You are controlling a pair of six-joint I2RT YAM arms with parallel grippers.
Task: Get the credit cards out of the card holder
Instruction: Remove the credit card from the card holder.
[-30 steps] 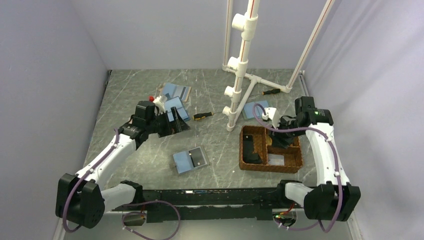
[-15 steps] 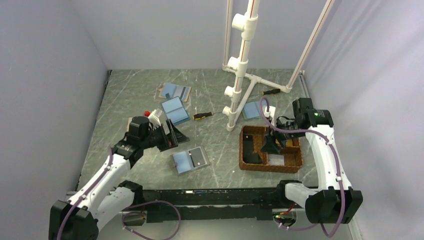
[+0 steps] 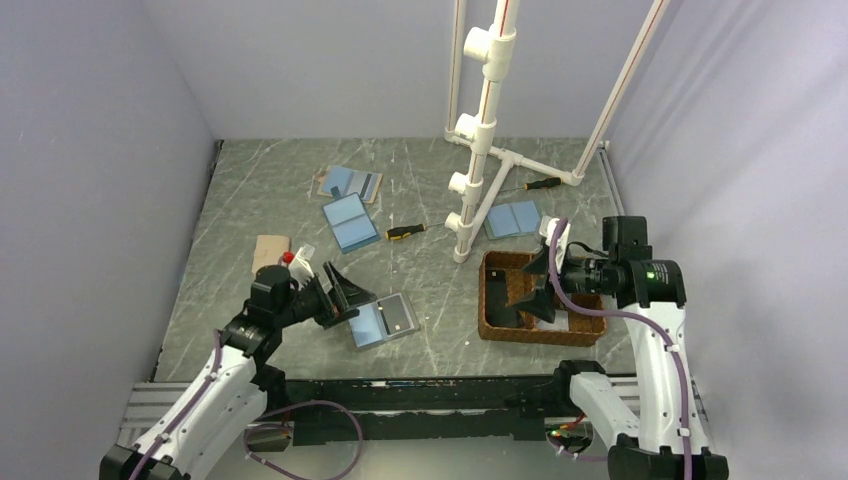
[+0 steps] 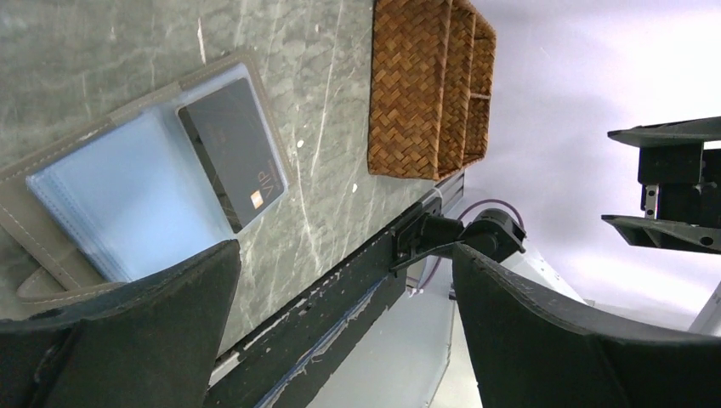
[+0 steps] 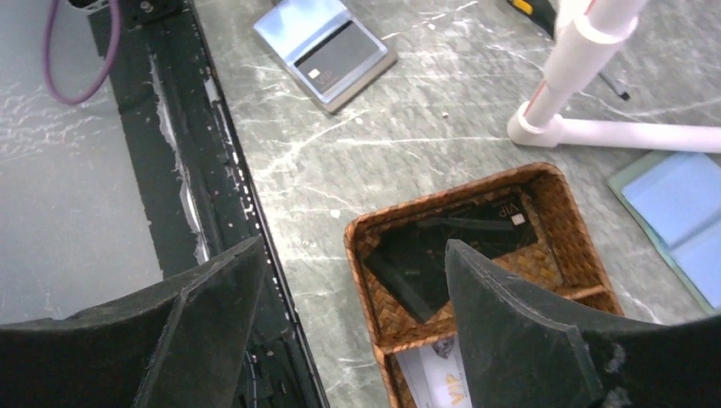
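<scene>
The card holder (image 3: pixel 372 323) lies open near the table's front, light blue inside with a tan edge. One dark credit card (image 3: pixel 399 316) sits in its right leaf. In the left wrist view the holder (image 4: pixel 127 195) and the dark VIP card (image 4: pixel 234 153) lie just ahead of my fingers. My left gripper (image 3: pixel 341 291) is open and empty, just left of the holder. My right gripper (image 3: pixel 537 283) is open and empty above the brown wicker tray (image 3: pixel 484 300). Dark cards (image 5: pixel 442 242) and a white VIP card (image 5: pixel 438 378) lie in the tray (image 5: pixel 459 192).
Other blue holders lie at the back left (image 3: pixel 351 183), (image 3: pixel 350 222) and behind the tray (image 3: pixel 513 218). A white pipe stand (image 3: pixel 478 160) rises mid-table. Two screwdrivers (image 3: pixel 405 232), (image 3: pixel 541 183) and a tan flat piece (image 3: pixel 271 250) lie around.
My left gripper has drawn back from the far holders toward the near open holder. My right gripper has lifted higher above the wicker tray.
</scene>
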